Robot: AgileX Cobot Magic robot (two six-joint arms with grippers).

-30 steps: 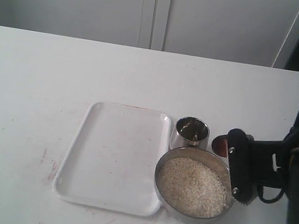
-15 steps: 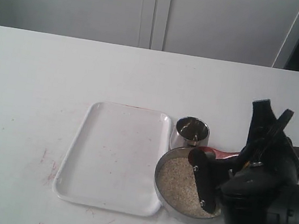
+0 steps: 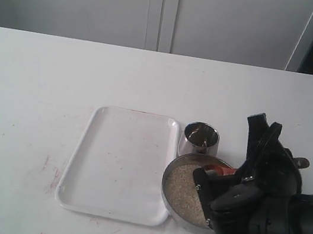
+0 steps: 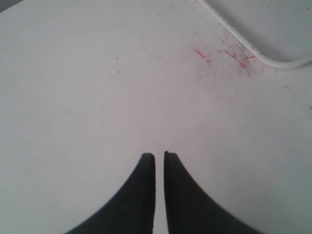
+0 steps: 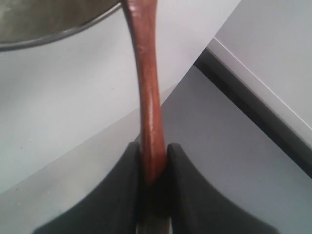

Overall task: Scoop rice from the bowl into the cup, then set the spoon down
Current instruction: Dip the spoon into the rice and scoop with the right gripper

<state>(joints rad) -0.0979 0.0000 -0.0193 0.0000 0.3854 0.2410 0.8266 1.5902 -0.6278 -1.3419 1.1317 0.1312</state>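
The steel bowl (image 3: 170, 198) holds off-white rice (image 3: 182, 187) and stands at the tray's right edge. Just behind it is the small steel cup (image 3: 201, 136). My right arm (image 3: 263, 231) leans over the bowl's right half and hides it. My right gripper (image 5: 154, 146) is shut on the slim handle of the reddish-brown spoon (image 5: 148, 87). A bit of the spoon (image 3: 221, 169) shows over the bowl's far rim. The handle runs toward the bowl's rim (image 5: 73, 30); the spoon's oval end is out of view. My left gripper (image 4: 156, 156) is shut on nothing above bare table.
A white rectangular tray (image 3: 118, 165) lies left of the bowl, its corner (image 4: 253, 54) in the left wrist view. Red marks (image 3: 52, 181) stain the white table near the tray. The table's right edge is close to my right arm.
My right arm has swung left and forward over the bowl, now covering more of the rice. The spoon has come with it over the bowl's far rim.
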